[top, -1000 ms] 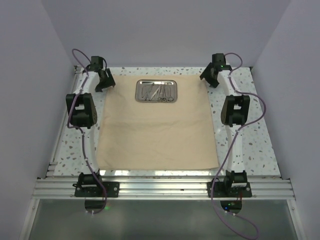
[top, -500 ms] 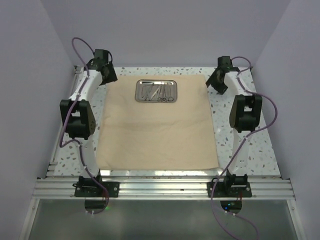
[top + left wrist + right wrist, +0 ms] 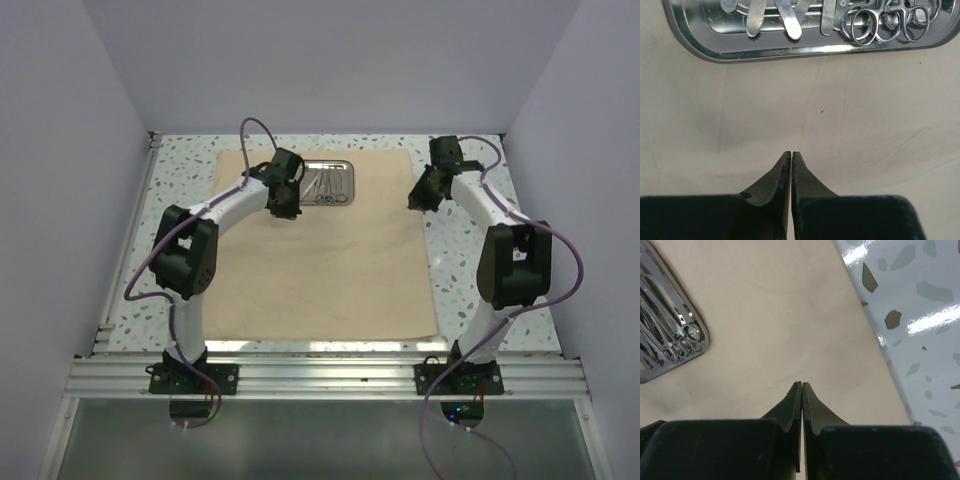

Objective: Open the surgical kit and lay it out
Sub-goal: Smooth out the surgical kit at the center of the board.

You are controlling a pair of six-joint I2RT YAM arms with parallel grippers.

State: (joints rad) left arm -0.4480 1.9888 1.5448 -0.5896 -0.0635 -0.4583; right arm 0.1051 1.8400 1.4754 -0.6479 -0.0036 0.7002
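Left gripper: fingers pressed together with nothing between them, held over bare cloth; whether the tips touch it cannot be told.
Right gripper: fingers likewise closed and empty, over the cloth close to its right border.
Cloth wrap: beige, spread flat beneath both grippers, with faint creases.
Steel tray: on the cloth directly ahead of the left fingertips, a strip of bare cloth between; ahead and to the left of the right fingertips.
Instruments: all inside the tray.
Ring handles: ahead and to the right of the left gripper.
Flat handles: ahead and slightly to the left of the left gripper.
Speckled table: exposed to the right of the right gripper, past the cloth edge.
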